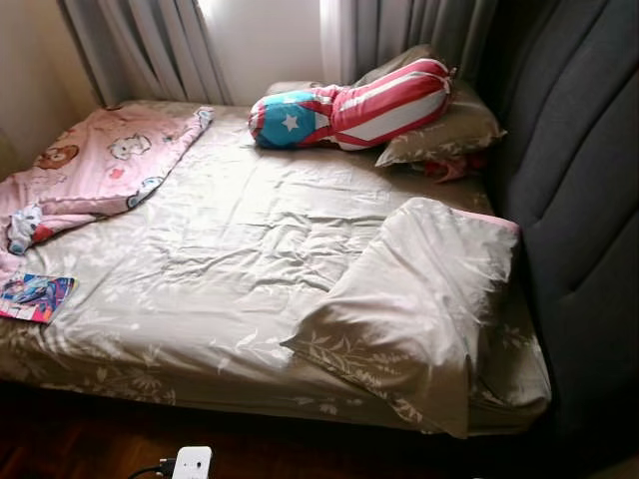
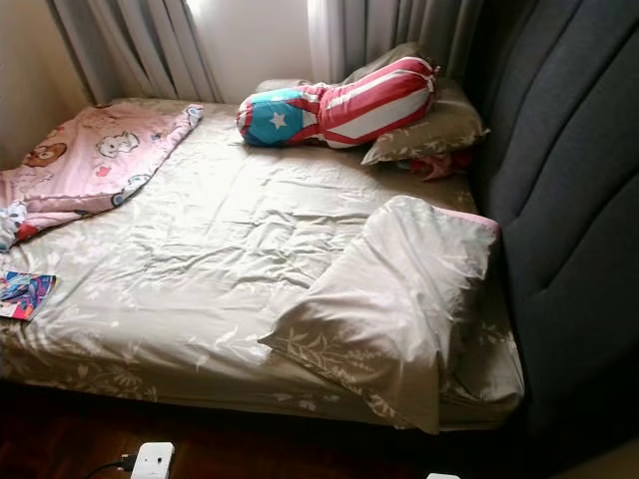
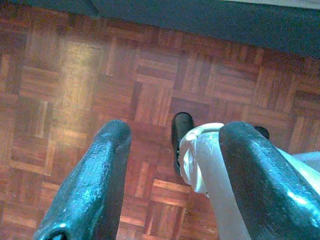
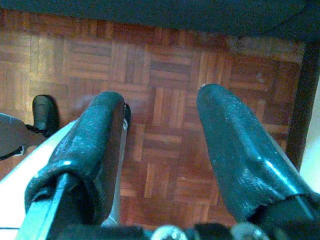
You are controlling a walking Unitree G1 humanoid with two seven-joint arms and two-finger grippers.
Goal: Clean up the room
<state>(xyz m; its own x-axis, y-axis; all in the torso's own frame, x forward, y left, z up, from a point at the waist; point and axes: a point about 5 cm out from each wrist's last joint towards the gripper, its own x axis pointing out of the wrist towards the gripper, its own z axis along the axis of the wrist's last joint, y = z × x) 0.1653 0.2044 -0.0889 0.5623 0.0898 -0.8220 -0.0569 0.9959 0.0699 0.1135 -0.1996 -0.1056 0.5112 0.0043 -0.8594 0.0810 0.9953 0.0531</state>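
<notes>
The bed (image 1: 230, 259) stands before the robot, covered by a wrinkled beige floral sheet. A beige pillow (image 1: 414, 299) lies at the near right corner against the dark grey padded headboard (image 1: 579, 200). At the far end, a red, white and blue star-patterned bolster (image 1: 349, 105) rests across a second beige pillow (image 1: 444, 130), below the grey curtains (image 1: 150, 45). A pink cartoon-print blanket (image 1: 100, 165) lies crumpled along the left edge of the bed. A small colourful book (image 1: 33, 296) lies flat on the sheet near the left front corner. The robot's white left wrist camera hangs above the dark floor before the bed.

The left pincer (image 3: 170, 165) hangs over the parquet floor (image 3: 100, 75), fingers spread apart and grasping nothing. The right pincer (image 4: 160, 150) hangs likewise over the parquet, released and empty.
</notes>
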